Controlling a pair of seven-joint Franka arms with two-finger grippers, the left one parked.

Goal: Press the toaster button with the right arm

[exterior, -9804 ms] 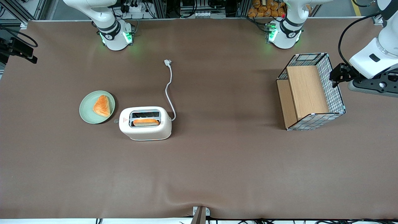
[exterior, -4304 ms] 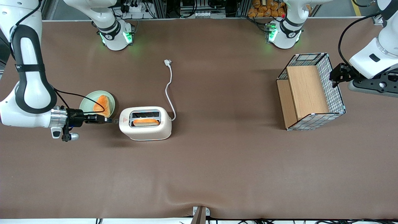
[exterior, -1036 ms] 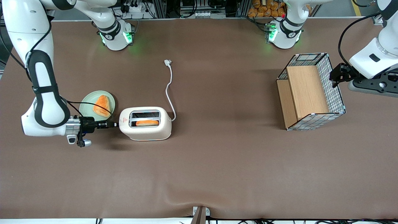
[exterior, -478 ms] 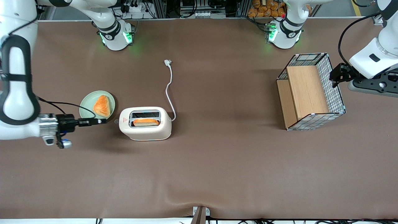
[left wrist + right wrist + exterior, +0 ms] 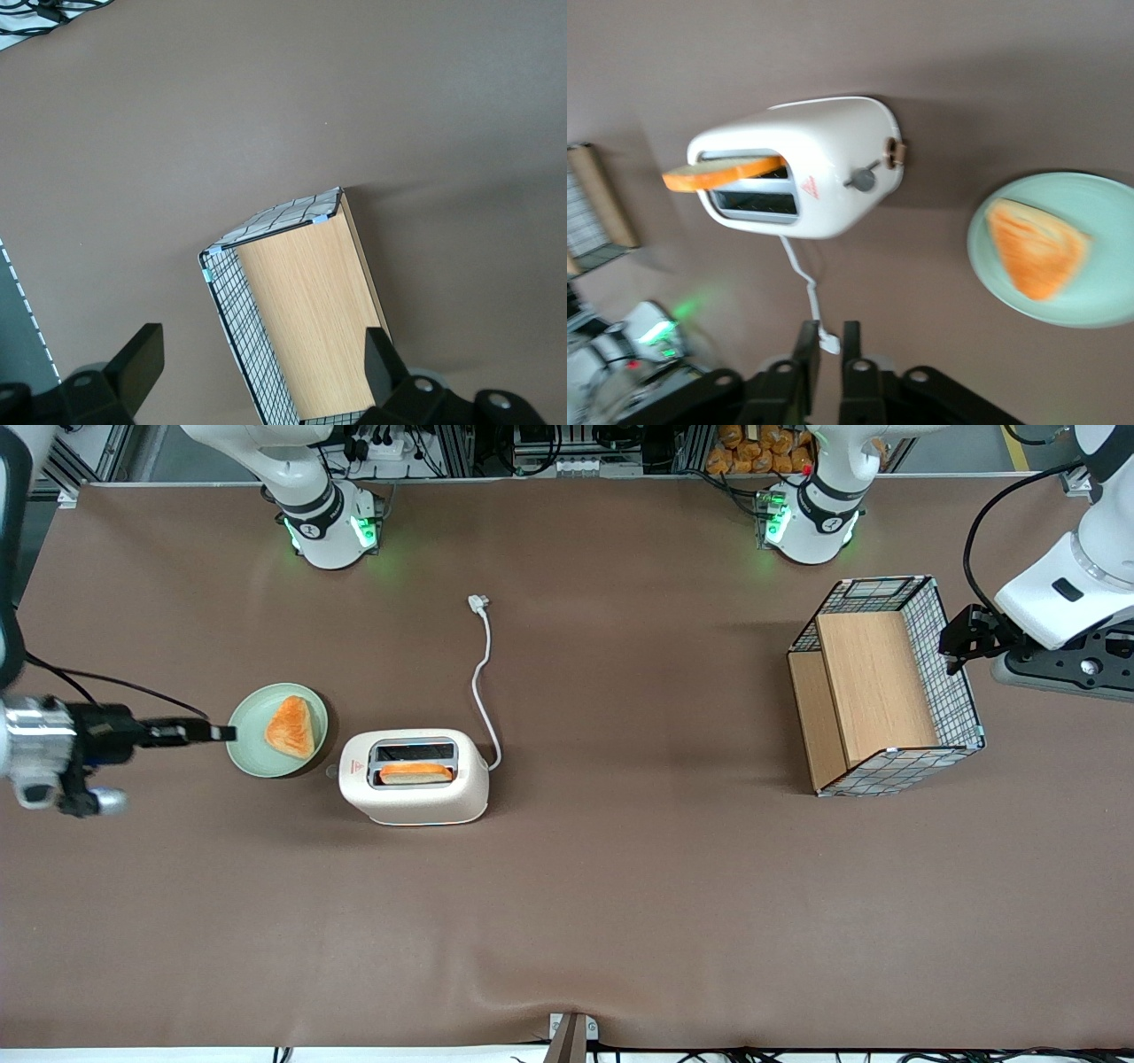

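1. Toaster (image 5: 414, 777): cream-white, two-slot, sitting on the brown table (image 5: 620, 886), nearest the front camera of all items and toward the working arm's end. A slice (image 5: 416, 773) is standing up out of the slot nearer the camera; in the wrist view the same slice (image 5: 725, 172) is sticking well above the top. A small red mark (image 5: 356, 764) is showing on the top.
2. Button (image 5: 331, 771): small grey knob, projecting from the toaster's narrow end that faces the plate; also showing in the wrist view (image 5: 862, 180). Nothing is touching it.
3. Plate (image 5: 249, 749): pale green, lying just beside the button end, slightly farther from the camera than the toaster. It is carrying a triangular orange pastry (image 5: 291, 726).
4. Gripper (image 5: 221, 733): black, slim, hanging high over the plate's rim on the side away from the toaster, well apart from the button. The fingers (image 5: 804, 352) are lying close together with only a thin gap between them, pinching nothing.
5. Basket (image 5: 948, 682): wire-mesh with wooden panels, sitting toward the parked arm's end, well apart from the toaster.
6. Cord (image 5: 481, 691): white, running from the toaster's other narrow end away from the camera, ending in a plug (image 5: 479, 603) lying loose on the table.
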